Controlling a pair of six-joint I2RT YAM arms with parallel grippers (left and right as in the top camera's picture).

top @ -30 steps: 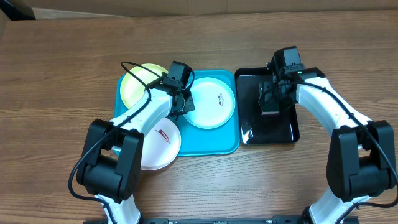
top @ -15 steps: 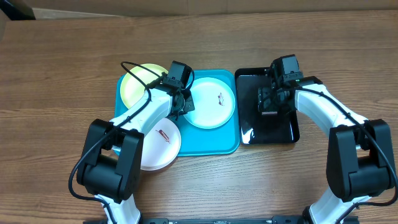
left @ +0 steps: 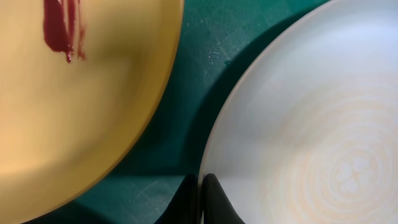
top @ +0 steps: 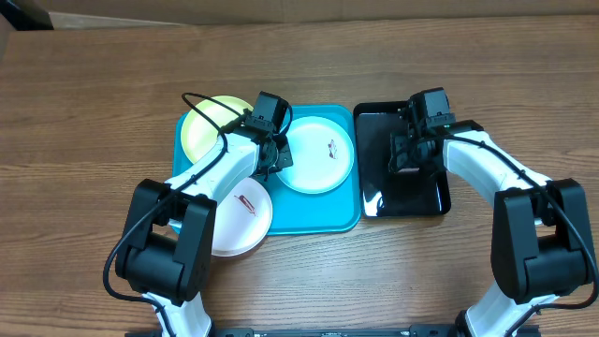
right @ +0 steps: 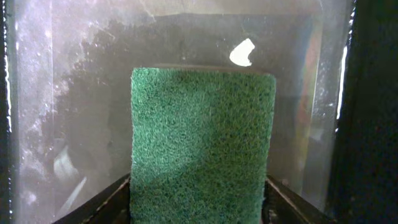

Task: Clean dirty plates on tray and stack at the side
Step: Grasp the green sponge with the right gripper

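The turquoise tray holds a yellow-green plate at its back left and a pale blue plate at its right. A white plate with a red smudge overhangs the tray's front left corner. My left gripper is shut on the left rim of the pale blue plate, its fingertips pinched at the edge. The yellow-green plate with a red smear lies just left of it. My right gripper is closing on a green sponge, held low over the black tray.
A glossy black tray sits right of the turquoise tray, touching it. Its wet, streaked floor fills the right wrist view. Brown wooden table surrounds both trays. Both arms reach in from the front edge.
My right arm has shifted slightly down and toward the front with the sponge. The left arm and the plates have not moved.
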